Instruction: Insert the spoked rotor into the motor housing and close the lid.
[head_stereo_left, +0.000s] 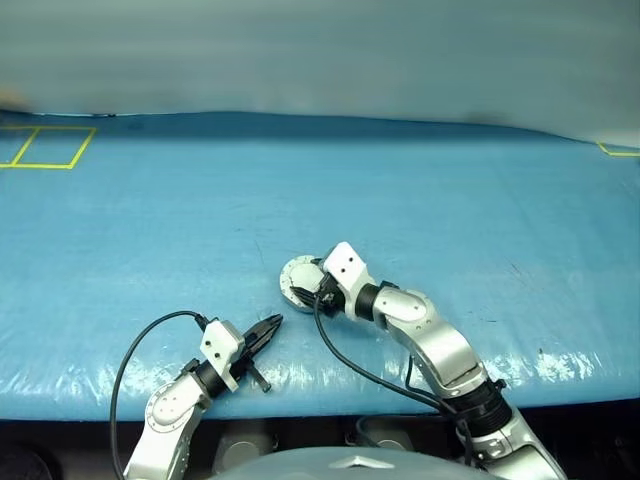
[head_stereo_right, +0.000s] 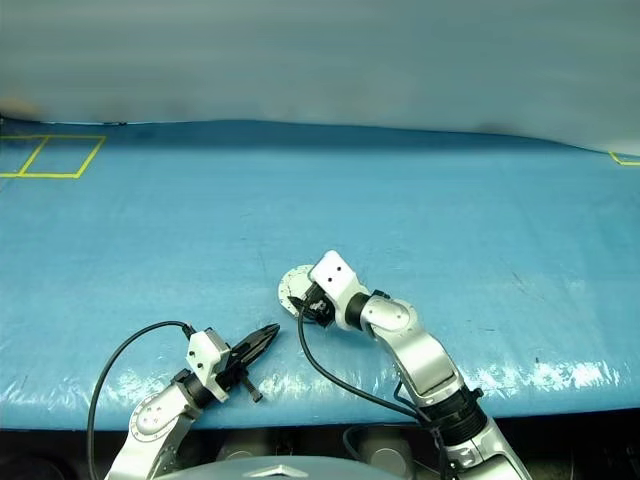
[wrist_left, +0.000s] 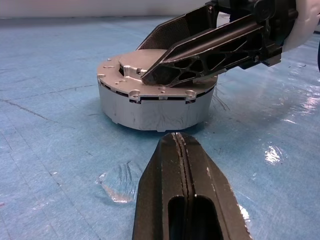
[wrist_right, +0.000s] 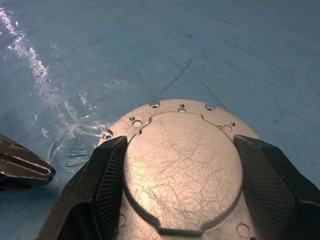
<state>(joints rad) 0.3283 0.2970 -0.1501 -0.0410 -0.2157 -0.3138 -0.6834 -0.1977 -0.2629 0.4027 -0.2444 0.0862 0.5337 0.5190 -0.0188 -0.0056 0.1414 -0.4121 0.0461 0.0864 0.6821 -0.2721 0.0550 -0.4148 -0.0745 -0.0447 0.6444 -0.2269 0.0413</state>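
Lid (wrist_left: 150, 75) sits on the motor housing (wrist_left: 155, 107) on the table (head_stereo_left: 450, 200), right under the right claw (wrist_right: 177, 165) (fingers spread wide, straddling it). Left claw (wrist_left: 181, 165) is clenched empty, just beside.

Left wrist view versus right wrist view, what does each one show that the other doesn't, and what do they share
Left wrist view: the motor housing's grey side wall, standing on the blue table, and the left gripper shut in front of it. Right wrist view: the lid's scratched top with its raised centre from above, between the right gripper's spread fingers. Both: the lid closed on the housing and the right gripper's fingers over it.
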